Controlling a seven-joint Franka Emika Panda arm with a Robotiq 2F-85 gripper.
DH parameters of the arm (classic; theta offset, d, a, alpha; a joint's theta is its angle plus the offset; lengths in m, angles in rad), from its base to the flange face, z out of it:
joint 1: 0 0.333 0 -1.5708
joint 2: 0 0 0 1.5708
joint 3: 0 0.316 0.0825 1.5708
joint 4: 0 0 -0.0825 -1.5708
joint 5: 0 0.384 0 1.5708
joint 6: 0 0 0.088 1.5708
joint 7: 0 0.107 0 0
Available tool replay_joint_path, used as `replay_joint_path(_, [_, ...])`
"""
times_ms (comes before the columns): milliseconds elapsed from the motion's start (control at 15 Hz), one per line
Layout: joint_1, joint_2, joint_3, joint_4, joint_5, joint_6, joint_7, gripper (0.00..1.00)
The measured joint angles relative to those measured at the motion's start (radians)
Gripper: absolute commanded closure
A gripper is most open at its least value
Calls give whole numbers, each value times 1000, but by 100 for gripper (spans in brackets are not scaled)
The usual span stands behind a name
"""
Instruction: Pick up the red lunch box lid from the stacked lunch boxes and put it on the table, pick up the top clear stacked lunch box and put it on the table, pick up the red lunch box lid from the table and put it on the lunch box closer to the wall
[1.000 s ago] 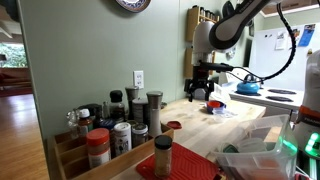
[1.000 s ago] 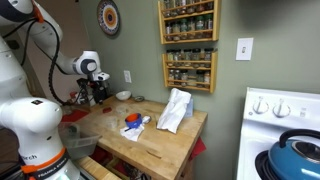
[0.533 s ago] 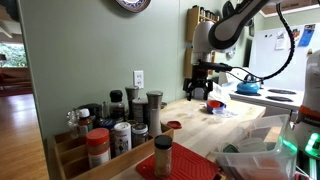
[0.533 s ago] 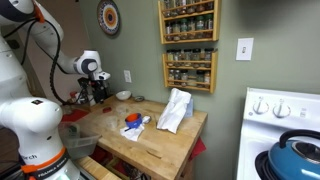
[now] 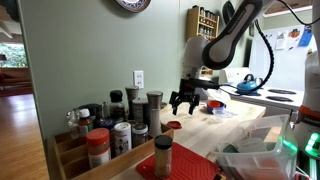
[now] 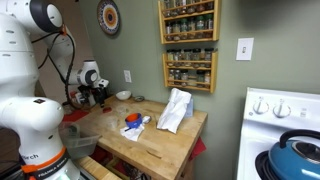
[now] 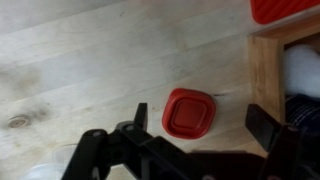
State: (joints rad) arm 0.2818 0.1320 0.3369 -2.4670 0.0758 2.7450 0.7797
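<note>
The red lunch box lid lies flat on the light wooden table, alone. It also shows in an exterior view as a small red patch near the spice jars. My gripper hangs above it, open and empty, one finger on each side of the lid and clear of it. The gripper shows in both exterior views, close over the table near the wall. I can make out a clear lunch box in both exterior views, near my base.
A wooden rack of spice jars stands beside the lid; its edge is just right of it. A ribbed red mat lies at the top. A white cloth and a blue-red object lie mid-table.
The arm has swung along the table toward the spice rack and come down. The gripper now hangs over the red lid. The lid has not moved.
</note>
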Motion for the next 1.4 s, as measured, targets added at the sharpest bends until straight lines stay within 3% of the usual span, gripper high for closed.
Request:
replay_joint_path(600, [125, 230, -149, 189, -106, -4, 29, 1])
replay_joint_path(867, [159, 274, -195, 227, -107, -13, 30, 17])
replay_joint_path(1067, [174, 280, -209, 245, -107, -42, 38, 47])
replay_joint_path(1133, [176, 276, -212, 249, -107, -54, 43, 43])
replay_joint_path(1200, [178, 273, -212, 254, -107, -64, 47, 51])
replay_joint_path(1400, [183, 274, -213, 265, -107, -79, 58, 53])
